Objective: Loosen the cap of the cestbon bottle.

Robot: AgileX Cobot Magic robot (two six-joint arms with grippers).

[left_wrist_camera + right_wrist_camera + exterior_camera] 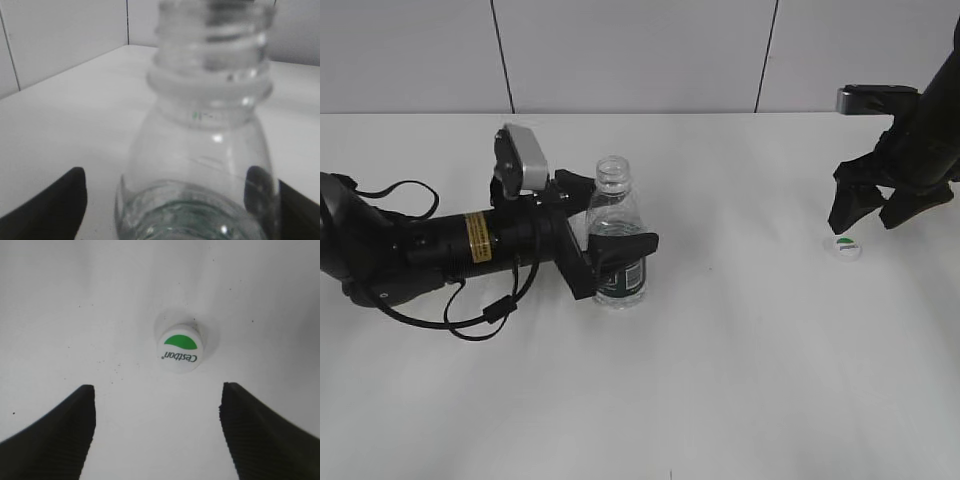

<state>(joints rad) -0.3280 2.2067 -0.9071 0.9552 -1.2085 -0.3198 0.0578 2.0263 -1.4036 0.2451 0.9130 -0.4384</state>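
Observation:
The cestbon bottle [617, 228] stands upright mid-table, its threaded neck bare and uncapped. In the left wrist view the bottle [210, 100] fills the frame. My left gripper [612, 215] straddles its body from the left, open. One finger [60, 200] stands clear of the bottle wall; the other is seen at its far side. The cap [843, 245] lies flat on the table at the right, away from the bottle, green patch and lettering up. My right gripper [870, 212] hovers just above and beside it, open and empty. In the right wrist view the cap [180, 347] lies ahead of the right gripper [157, 395].
The white table [720, 380] ends at a grey panelled wall behind. The left arm lies low across the table's left side with a black cable loop [470, 322] under it. Small dark specks dot the surface near the cap.

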